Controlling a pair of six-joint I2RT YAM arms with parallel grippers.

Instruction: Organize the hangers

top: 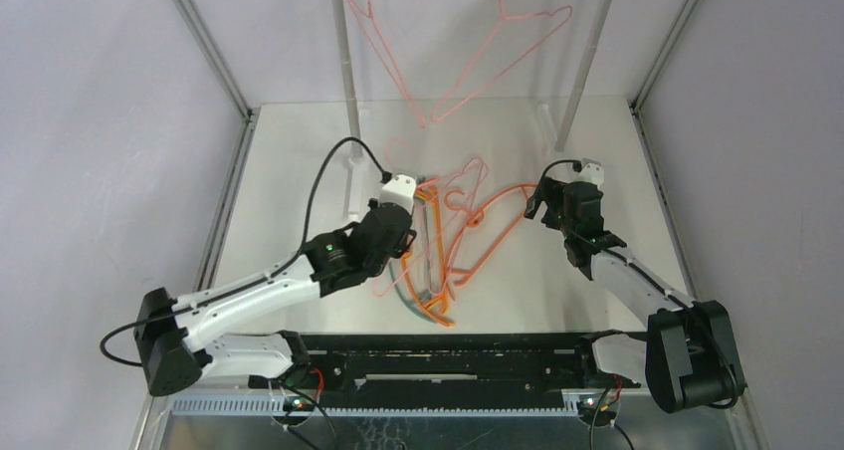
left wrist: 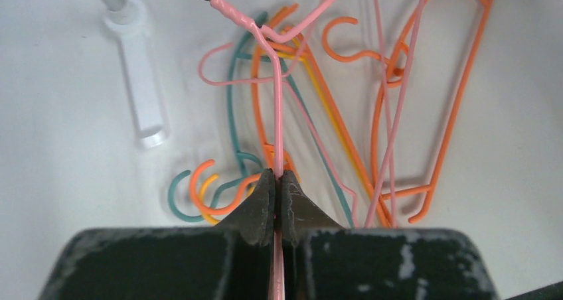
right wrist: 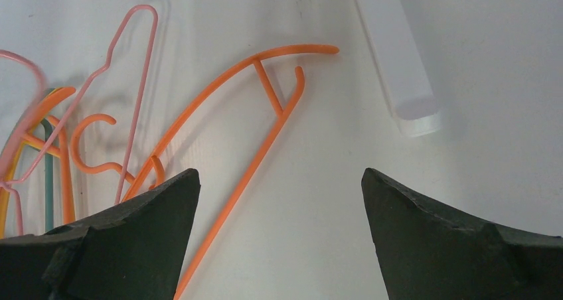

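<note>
A tangle of hangers lies mid-table: thin pink wire ones [top: 460, 193], thicker orange plastic ones [top: 498, 216] and a teal one [left wrist: 230, 107]. Two pink wire hangers [top: 498, 57] hang from the rack's bar at the back. My left gripper [left wrist: 277, 178] is shut on a pink wire hanger [left wrist: 277, 107], its wire running up between the jaws; in the top view it [top: 410, 233] sits at the pile's left edge. My right gripper [right wrist: 279, 180] is open and empty above the table, just right of an orange hanger [right wrist: 265, 137]; in the top view it [top: 542, 209] is at the pile's right.
The white-poled rack [top: 348, 82] stands at the back, its flat feet resting on the table near both grippers, one in the left wrist view [left wrist: 143, 94] and one in the right wrist view [right wrist: 402, 61]. Grey walls and metal frame rails [top: 214, 52] enclose the table.
</note>
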